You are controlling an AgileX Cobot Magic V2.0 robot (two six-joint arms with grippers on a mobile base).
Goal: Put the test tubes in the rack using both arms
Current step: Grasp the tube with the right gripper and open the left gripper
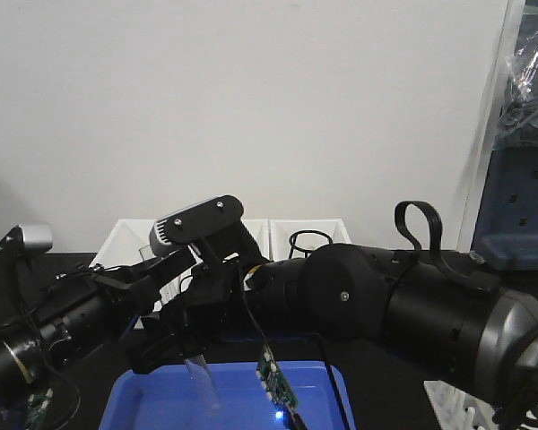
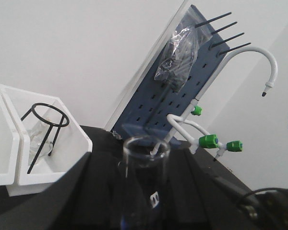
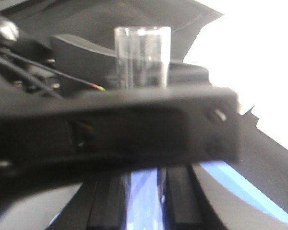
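One blurred test tube (image 3: 141,57) — middle hidden — sits clamped in the right tool (image 3: 145,206); grip unclear for the left tool (image 2: 144,211).

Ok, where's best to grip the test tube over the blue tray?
Likely take the test tube on its straight wall just below the open rim, jaws level, closing from either side. It stands roughly upright, mouth up, and a black bar crosses it lower down, leaving that stretch clear.

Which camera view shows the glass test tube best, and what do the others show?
The right wrist view: the test tube is central, with its open rim and upper wall clear. The left wrist view shows it blurred, half hidden by black parts. The front view shows its lower end and part of its upper end.
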